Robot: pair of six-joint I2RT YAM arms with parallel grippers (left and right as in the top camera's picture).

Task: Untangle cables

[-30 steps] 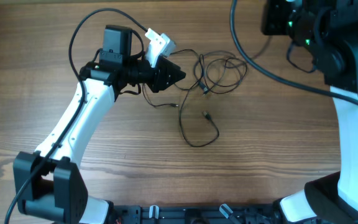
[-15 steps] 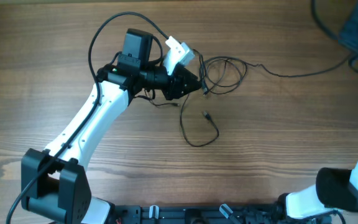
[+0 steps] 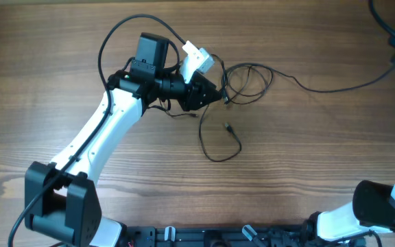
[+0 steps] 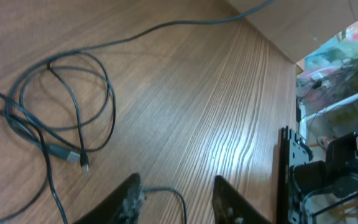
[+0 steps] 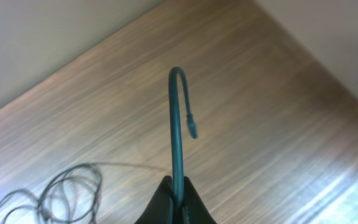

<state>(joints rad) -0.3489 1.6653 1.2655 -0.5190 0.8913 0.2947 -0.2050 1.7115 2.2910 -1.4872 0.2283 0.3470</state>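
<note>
Wood-grain desk [image 3: 307,171] runs under both my arms, bare but for the wiring. The cables [image 3: 230,95] sit as a small knot of overlapping loops near the middle of the far side, with one loose tail [image 3: 218,156] curling down toward me and ending in a small plug.

My left fingers [image 3: 214,94] stand apart, well above the desk and just beside the knot's left edge. From the left wrist, the loops lie ahead and off to one side, and a thin wire lies across the gap between the tips, not pinched as far as I can see.

My right fingers [image 5: 176,198] are pressed together on a single strand [image 3: 334,88], whose free end arches up past them and hooks over to its plug. That strand's long axis runs from the knot out toward the far right corner, where my right arm is mostly beyond the overhead view.

So my left arm is the nearer one to the knot. I judge the next move is to pin or lift a loop there while the right draws the strand away along its line.
</note>
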